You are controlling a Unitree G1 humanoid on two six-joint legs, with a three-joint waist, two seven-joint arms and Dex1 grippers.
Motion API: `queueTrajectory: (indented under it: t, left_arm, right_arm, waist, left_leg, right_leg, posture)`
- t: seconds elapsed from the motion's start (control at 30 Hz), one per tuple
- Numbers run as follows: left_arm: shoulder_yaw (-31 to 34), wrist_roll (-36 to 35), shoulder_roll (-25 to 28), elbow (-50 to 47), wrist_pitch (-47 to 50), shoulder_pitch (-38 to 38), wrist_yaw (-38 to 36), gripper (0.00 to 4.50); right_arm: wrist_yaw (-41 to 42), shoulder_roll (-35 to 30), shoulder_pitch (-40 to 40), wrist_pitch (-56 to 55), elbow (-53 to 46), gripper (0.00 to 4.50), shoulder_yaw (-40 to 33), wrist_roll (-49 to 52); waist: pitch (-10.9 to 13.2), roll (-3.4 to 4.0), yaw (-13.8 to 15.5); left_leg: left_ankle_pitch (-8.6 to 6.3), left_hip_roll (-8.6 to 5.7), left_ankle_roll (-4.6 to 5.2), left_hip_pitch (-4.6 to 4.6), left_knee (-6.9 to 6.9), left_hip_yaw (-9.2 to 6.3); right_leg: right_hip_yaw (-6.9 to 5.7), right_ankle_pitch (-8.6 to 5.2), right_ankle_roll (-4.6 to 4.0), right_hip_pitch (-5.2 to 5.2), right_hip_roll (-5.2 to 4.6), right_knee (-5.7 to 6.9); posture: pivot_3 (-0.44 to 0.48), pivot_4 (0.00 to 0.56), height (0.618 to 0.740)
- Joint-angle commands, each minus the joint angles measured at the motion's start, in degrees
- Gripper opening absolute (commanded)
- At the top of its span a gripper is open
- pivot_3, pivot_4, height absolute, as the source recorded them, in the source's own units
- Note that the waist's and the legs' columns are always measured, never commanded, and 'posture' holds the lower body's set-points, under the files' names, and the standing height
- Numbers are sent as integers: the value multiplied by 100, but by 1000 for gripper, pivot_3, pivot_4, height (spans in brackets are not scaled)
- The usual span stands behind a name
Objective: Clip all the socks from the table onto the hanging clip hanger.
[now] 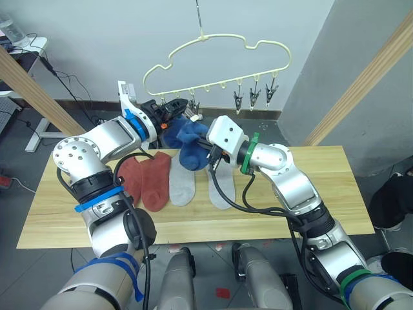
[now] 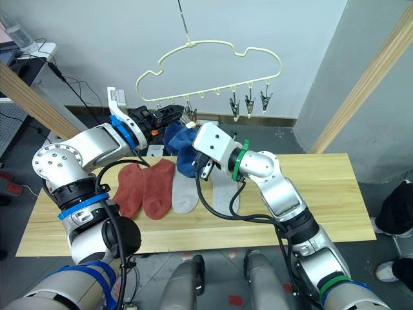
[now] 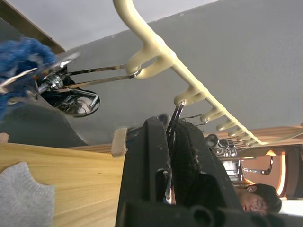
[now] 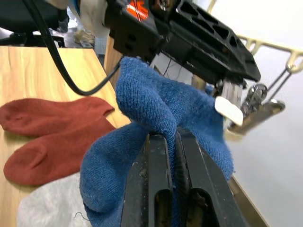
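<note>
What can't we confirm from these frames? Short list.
- How many blue socks are held: both eye views show one bunched mass, partly behind the right gripper.
- Whether any clip has bitten the sock: in the head views the left gripper covers that spot on the clip hanger.
- Grey socks: the right arm overlaps one.

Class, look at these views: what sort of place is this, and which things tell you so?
Probably an indoor robot test room or lab, staged for a laundry chore: a bare wooden table holding socks, a clip hanger against plain walls, and cables along the floor.
</note>
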Motion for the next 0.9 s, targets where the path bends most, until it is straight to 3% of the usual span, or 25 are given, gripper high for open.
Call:
queueTrajectory:
  t: [0.03,0.4,0.87,0.9]
  left_arm:
    - [-65,-59,32,-141,14,185,137,42]
    - [-451,-125,227,-303,-176,376,-104,42]
    - [-887,-351,663,-723,-332,478,-613,4424]
    - [-968,-325,742,-830,-345,533,-694,4475]
  right_arm:
    - [-36,85,-195,-193,-18,36,-41,34]
    - [-47,109,-306,-326,157,36,-89,13]
    - [-284,368,-168,-109,388,0,-319,239]
    - [-234,394,-155,-27,397,0,-359,326]
  waist:
    - [0,0,2]
    - [0,0,10]
    - [0,0,54]
    - [0,0,57]
  left_leg:
    - [0,0,0,0,0,0]
    - [0,0,0,0,-1,0]
    - [0,1,0,-13,-3,-5]
    - [-1,1,-1,-14,-3,-5]
  right_leg:
    - [0,0,0,0,0,0]
    - [0,0,0,0,0,-1]
    - [-6,0,0,-7,-1,-10]
    - [-6,0,0,-7,-1,-11]
  posture:
    - [-7,327,740]
    - [-5,332,740]
    - [8,327,740]
    - [8,327,740]
